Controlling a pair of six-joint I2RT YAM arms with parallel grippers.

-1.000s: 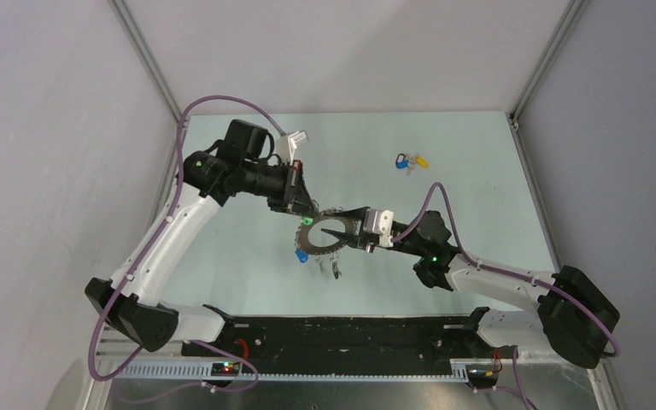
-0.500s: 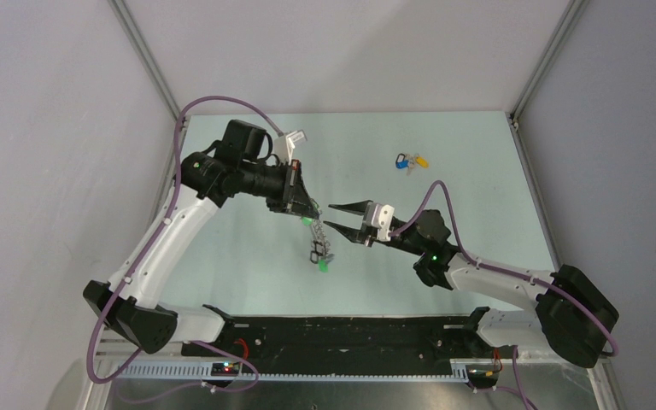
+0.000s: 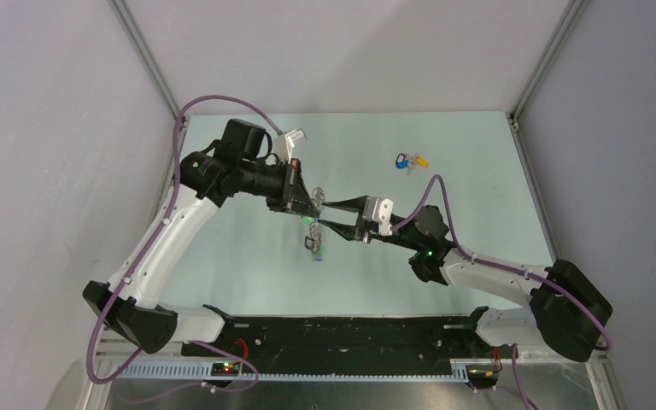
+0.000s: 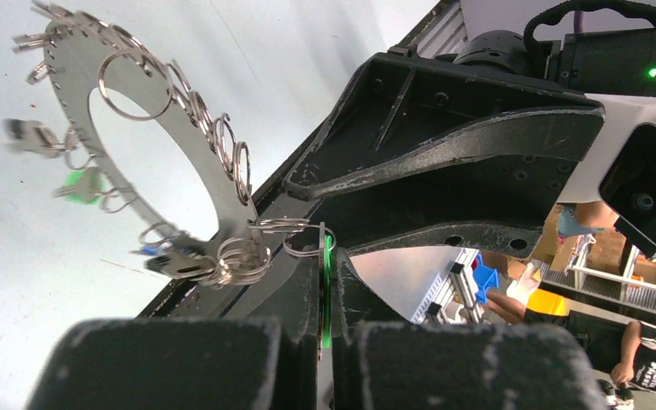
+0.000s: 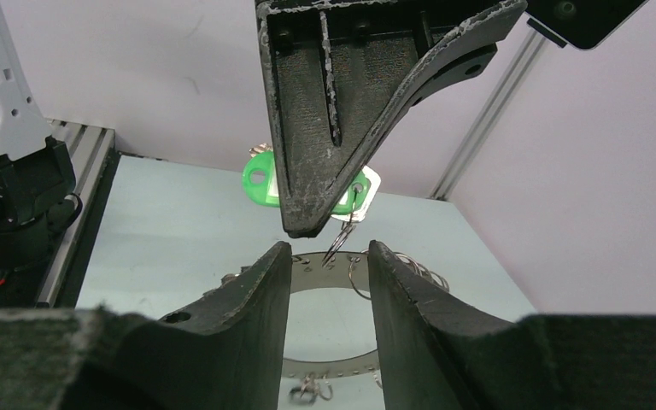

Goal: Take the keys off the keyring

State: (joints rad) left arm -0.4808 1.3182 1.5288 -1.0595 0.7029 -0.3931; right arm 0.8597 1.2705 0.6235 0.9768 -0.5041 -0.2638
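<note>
Keyring point(image 4: 75, 64) hangs below your left gripper point(image 4: 325, 290), which pinches the green key point(image 5: 260, 184); you'd likely close your half-spread right gripper point(image 5: 329, 256) on the rim ahead between its jaws, then pull apart.

Toothed grey keyring point(image 4: 73, 68) aloft, coloured keys point(image 4: 81, 184) dangling

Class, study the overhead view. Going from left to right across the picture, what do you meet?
Left arm's base → left gripper, pinching a green-headed key → right gripper, open → small bunch of blue- and yellow-headed keys → right arm's base. The hanging keyring is left out because it overlaps both grippers.
</note>
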